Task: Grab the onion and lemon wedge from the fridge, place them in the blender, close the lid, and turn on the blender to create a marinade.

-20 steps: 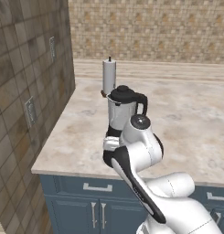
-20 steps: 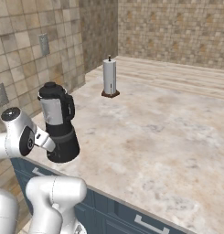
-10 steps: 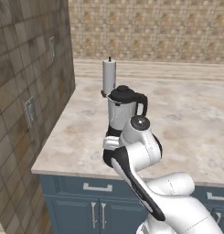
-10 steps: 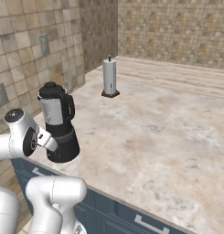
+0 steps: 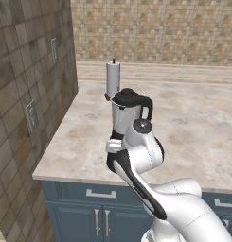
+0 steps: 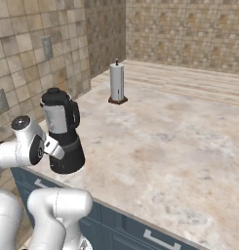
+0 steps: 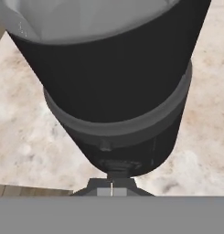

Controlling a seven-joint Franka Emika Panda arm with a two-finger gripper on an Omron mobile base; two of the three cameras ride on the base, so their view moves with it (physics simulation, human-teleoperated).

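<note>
One blender [image 6: 62, 132] stands near the front left corner of the marble desk [image 6: 179, 146], its clear tapered jar seated on a black base and its black side handle turned toward the right in the left base view. Its round black lid [image 5: 127, 97] with the small knob sits on the jar's mouth. Behind it, further along the desk and well apart from it, an upright white paper roll [image 6: 117, 83] stands on a dark foot.

From the hand view, the gripper [image 7: 112, 186] has its jaws pressed fully together, holding nothing, their tips right up against the lower front of the blender's base, at the small dial; whether they actually touch it I cannot tell. The white arm reaches in from the desk's front edge, its wrist level with the base in the right base view.

Tiled walls run along the left and the back, and blue cabinet doors [image 5: 84, 215] sit below the desk's edge.
</note>
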